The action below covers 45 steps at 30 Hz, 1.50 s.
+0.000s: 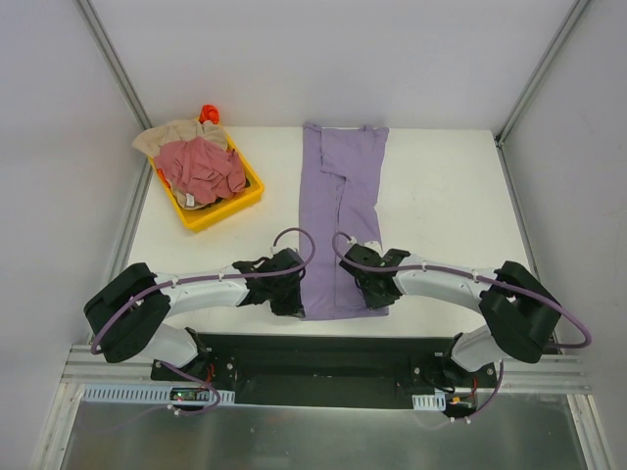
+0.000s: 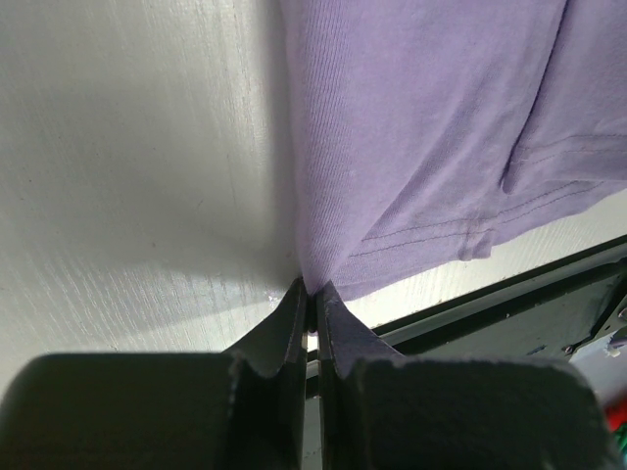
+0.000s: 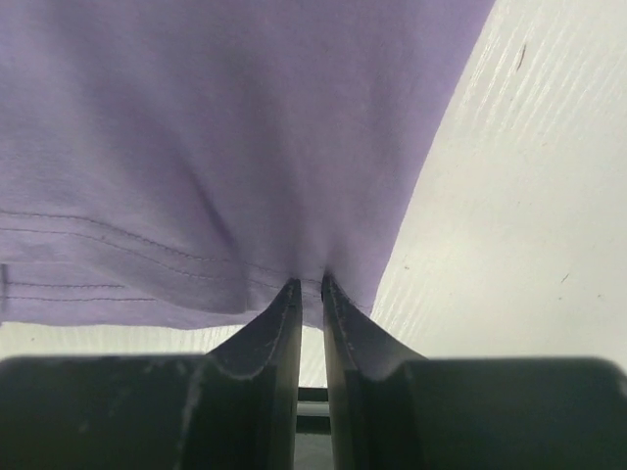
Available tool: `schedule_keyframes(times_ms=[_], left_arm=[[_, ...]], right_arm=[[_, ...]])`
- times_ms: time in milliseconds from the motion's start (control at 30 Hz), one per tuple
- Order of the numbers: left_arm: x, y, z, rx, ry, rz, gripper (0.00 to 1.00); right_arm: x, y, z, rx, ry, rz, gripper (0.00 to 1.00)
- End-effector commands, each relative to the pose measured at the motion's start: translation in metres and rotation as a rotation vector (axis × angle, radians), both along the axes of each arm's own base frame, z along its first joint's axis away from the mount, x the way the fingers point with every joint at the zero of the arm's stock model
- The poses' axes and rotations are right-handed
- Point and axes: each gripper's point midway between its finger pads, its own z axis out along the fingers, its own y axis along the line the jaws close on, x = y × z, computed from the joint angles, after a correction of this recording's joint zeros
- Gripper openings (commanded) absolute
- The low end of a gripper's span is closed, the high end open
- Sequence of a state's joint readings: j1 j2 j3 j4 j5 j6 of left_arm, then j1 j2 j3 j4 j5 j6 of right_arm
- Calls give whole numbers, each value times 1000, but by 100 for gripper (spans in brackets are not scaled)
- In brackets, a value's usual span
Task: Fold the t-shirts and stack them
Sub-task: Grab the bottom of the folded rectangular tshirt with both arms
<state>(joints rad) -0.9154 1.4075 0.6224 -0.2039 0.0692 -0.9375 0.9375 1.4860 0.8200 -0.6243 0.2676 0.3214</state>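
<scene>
Lavender-purple t-shirt (image 1: 338,196) lies stretched long and narrow down the middle of the table (image 1: 441,196), its near hem pinched at the left corner by the closed left hand (image 2: 313,290), the closed right hand only resting at the right corner.

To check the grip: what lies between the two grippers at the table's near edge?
Only the near hem of the lavender t-shirt, seen in the top view; the left gripper pinches one corner, the right gripper only rests at the other.
</scene>
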Motion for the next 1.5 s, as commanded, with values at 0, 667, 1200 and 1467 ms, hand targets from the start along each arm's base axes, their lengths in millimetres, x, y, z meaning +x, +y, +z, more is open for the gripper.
schedule_keyframes(times_ms=[0,667,1200,1467], left_arm=[[-23,48,-31,199,72,2,0],[-23,43,-28,183,75,-16,0],[-24,43,-27,183,77,-20,0],[-24,44,-28,185,80,-17,0]], right_arm=[[-8,-5,-6,-9,32,-8,19],[-5,30,23,191,-71,233,36],[14,15,12,-25,-146,172,36],[18,16,19,-10,-176,156,36]])
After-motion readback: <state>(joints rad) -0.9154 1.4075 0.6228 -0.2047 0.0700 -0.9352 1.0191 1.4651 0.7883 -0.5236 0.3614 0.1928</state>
